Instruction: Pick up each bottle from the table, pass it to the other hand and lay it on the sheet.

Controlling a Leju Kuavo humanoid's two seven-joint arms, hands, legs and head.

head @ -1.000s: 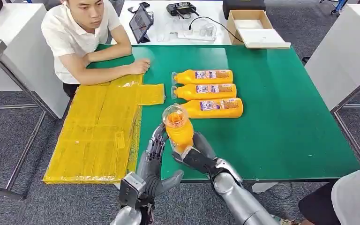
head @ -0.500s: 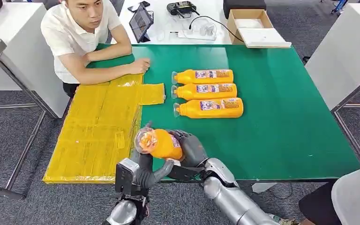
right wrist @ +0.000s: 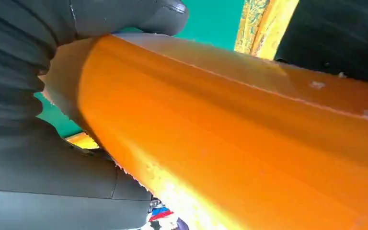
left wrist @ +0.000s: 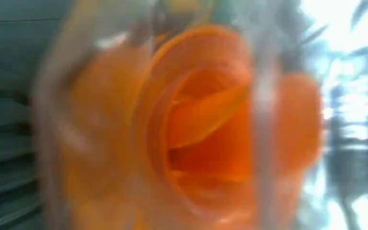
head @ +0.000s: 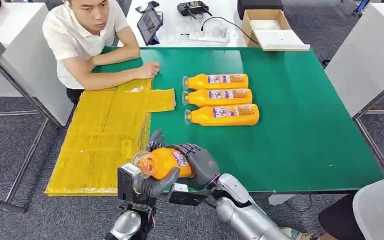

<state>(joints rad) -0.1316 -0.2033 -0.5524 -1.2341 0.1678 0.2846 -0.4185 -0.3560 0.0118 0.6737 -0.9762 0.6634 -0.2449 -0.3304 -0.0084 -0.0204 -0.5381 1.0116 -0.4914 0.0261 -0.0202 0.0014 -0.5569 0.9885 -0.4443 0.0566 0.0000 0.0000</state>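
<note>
Sideways, a label-wrapped orange bottle (head: 166, 161), clear-capped neck leftward.

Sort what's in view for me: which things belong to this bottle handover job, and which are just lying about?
Job:
- held bottle, gripped by both the right hand and left hand
- three bottles lying on the green table
- yellow sheet

Lying about:
- tablet
- cardboard box
- black device
- person's hand resting on the table

Orange bottle (head: 166, 162) tilted sideways; three bottles (head: 220, 97) on table.
</note>
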